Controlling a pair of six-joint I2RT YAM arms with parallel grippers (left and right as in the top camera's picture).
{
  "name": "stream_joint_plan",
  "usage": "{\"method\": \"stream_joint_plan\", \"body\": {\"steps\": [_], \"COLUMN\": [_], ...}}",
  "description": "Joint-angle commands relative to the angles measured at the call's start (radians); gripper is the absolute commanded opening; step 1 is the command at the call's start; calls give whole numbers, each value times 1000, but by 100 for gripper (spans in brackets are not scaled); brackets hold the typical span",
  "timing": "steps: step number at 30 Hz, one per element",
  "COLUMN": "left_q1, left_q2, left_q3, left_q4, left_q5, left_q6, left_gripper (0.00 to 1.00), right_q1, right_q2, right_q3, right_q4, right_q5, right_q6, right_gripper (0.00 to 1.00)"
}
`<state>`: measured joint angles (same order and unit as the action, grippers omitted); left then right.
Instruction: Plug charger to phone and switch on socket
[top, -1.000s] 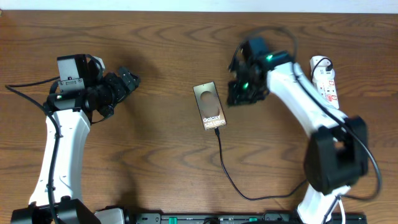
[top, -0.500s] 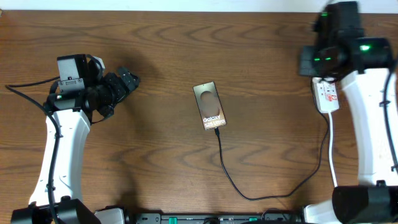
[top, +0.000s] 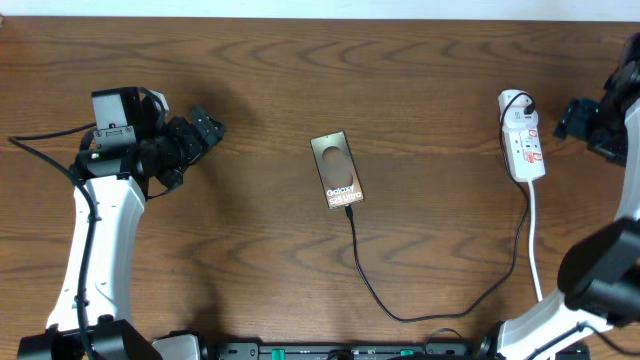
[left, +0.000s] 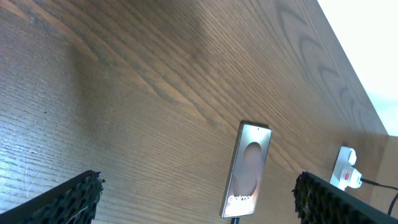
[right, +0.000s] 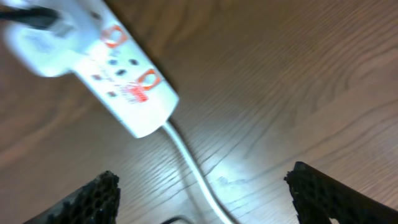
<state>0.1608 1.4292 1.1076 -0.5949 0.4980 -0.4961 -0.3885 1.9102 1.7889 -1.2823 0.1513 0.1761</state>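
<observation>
The phone (top: 337, 171) lies flat, screen up, in the middle of the tabletop (top: 250, 260). The charger cable (top: 372, 290) meets its near short edge and loops off to the right. The white power strip (top: 522, 148) lies well to the phone's right. The right hand (right: 200, 183) hangs just beside it, fingers spread, holding nothing. The left hand (top: 205, 128) is far left, also spread and empty.

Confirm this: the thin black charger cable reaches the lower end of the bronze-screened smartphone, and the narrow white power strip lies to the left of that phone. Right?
Not quite: the narrow white power strip lies to the right of the bronze-screened smartphone, as the overhead view shows. The thin black charger cable does reach the phone's lower end.
</observation>
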Motion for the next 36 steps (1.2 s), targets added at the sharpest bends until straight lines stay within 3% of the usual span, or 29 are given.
{"method": "stream_joint_plan", "body": {"steps": [1,14,24,36], "left_q1": [-3,-3,-3,-3], "left_q2": [6,6,6,6], "left_q3": [9,9,9,9], "left_q4": [0,0,0,0], "left_q5": [-6,-6,-6,-6], "left_q6": [17,17,17,17], "left_gripper": [98,98,98,98], "right_q1": [-31,-117,-115,-107], "right_q2": [72,315,351,388], "right_q3": [-2,-2,-2,-5], "right_q4": [8,206,350,382], "right_q5": [8,-118,-237,-304], "right_q6": [-25,2,3,2], "right_gripper": [90,98,99,99]}}
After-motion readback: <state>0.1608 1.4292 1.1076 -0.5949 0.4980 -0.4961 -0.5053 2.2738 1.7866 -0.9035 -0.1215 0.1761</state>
